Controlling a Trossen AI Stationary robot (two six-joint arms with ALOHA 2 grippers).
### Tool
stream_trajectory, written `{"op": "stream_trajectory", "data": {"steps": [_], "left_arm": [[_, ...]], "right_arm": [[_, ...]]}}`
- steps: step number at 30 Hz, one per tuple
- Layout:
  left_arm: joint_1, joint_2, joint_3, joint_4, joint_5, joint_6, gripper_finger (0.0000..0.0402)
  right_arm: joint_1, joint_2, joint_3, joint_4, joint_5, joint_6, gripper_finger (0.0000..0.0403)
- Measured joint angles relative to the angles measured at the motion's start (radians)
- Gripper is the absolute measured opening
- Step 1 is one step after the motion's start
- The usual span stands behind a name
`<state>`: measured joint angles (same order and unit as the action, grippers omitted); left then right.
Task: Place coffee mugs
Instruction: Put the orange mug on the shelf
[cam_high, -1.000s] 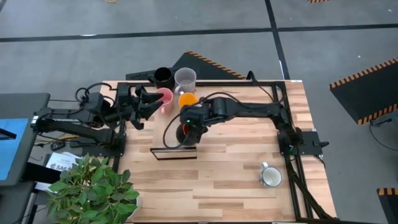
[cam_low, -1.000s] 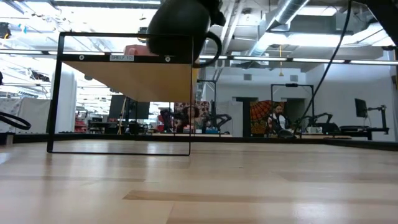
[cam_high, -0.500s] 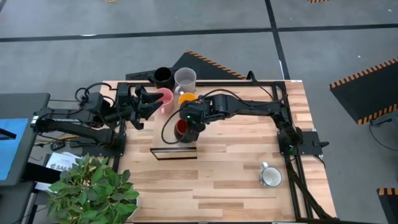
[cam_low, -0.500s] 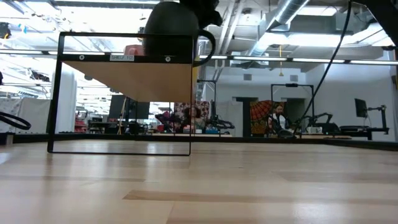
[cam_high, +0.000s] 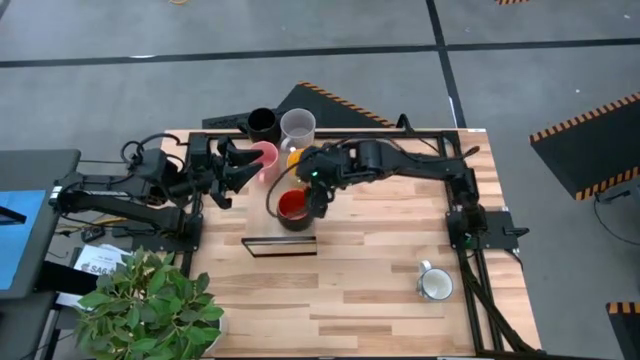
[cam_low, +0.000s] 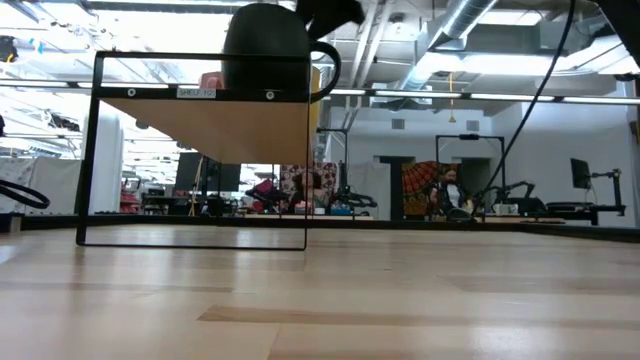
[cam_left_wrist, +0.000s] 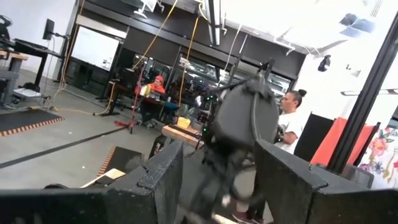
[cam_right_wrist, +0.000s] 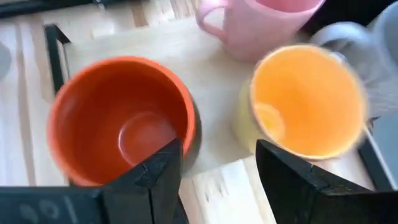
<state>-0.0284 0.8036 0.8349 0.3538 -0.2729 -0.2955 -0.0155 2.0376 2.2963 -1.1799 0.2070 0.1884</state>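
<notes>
A red-orange mug stands upright on the black-framed shelf; in the low view it is a dark shape on the shelf's top. My right gripper is open, just right of and above this mug, holding nothing. Behind it stand an orange-yellow mug, a pink mug, a pale grey mug and a black mug. A white mug sits on the table at the near right. My left gripper waits open, left of the pink mug.
A potted plant stands at the table's near left corner. Black rails run along the right edge. Bare wood lies between the shelf and the white mug. People show in the room beyond.
My right gripper has opened and let go of the red-orange mug. It has drawn back up. The mug has come down a little and now stands uncovered on the shelf.
</notes>
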Motion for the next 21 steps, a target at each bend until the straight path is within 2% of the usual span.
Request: {"op": "stream_trajectory", "data": {"steps": [2,6,9,11,15,21], "left_arm": [[0.000,0.000,0.000,-0.002,0.000,0.002,0.0180],[0.000,0.000,0.000,-0.007,-0.002,0.020,0.0180],[0.000,0.000,0.000,-0.006,-0.002,0.025,0.0180],[0.000,0.000,0.000,-0.005,-0.006,0.025,0.0180],[0.000,0.000,0.000,-0.004,-0.025,0.026,0.0180],[0.000,0.000,0.000,-0.004,-0.030,0.026,0.0180]], "right_arm": [[-0.003,-0.024,0.002,-0.016,0.000,-0.016,0.0230],[0.003,-0.079,-0.008,-0.167,0.007,-0.039,0.0230],[0.018,-0.147,-0.084,-0.230,0.030,-0.040,0.0229],[0.033,-0.209,-0.178,-0.198,0.031,-0.033,0.0224],[0.080,-0.368,-0.472,0.015,0.031,0.021,0.0201],[0.168,-0.565,-0.938,0.550,0.028,0.230,0.0130]]}}
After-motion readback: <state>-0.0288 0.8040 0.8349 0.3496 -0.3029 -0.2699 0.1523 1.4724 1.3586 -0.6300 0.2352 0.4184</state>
